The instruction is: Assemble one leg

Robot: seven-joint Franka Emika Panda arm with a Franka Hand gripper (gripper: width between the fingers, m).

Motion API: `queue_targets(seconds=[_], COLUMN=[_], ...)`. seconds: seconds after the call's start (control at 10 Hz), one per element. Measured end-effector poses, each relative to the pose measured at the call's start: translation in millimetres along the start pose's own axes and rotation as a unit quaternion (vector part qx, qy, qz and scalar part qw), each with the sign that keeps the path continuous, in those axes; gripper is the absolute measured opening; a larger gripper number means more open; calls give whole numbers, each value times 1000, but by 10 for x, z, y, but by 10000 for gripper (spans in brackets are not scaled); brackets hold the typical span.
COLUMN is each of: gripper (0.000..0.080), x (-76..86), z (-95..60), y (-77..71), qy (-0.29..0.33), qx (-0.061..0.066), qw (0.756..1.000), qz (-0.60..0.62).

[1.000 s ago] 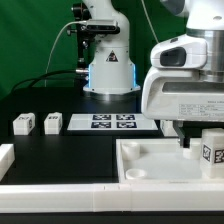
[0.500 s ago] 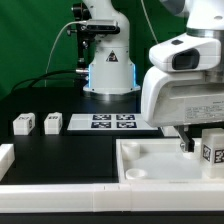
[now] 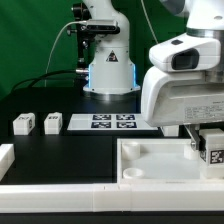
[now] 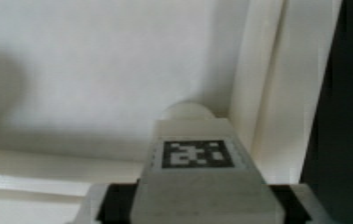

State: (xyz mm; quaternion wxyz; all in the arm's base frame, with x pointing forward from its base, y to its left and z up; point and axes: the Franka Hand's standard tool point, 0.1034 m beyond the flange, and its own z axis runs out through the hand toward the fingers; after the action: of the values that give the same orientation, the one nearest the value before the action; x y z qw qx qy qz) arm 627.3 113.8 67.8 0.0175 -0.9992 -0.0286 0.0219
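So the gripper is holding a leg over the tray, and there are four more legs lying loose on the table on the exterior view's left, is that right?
Not quite. The exterior view shows two loose legs there, not four. The rest holds: the gripper has a leg over the tray, and the wrist view shows that leg between the fingers.

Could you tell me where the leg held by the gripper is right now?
The leg is at the exterior view's right edge, held upright in the gripper over the white tray.
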Motion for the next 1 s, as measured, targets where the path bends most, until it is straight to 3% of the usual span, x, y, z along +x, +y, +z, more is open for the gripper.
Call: queue_targets(seconds=[0.2,0.4,0.8,1.0], gripper=[290,290,297,301], x=[-1,4,-13,-46], z=[0,4,-15,-26], y=[-8,-20,136,261], qy=[0,5,7,6], qx=[1,2,-19,-38], qw=[997,979,939,910], qz=[74,202,344,414])
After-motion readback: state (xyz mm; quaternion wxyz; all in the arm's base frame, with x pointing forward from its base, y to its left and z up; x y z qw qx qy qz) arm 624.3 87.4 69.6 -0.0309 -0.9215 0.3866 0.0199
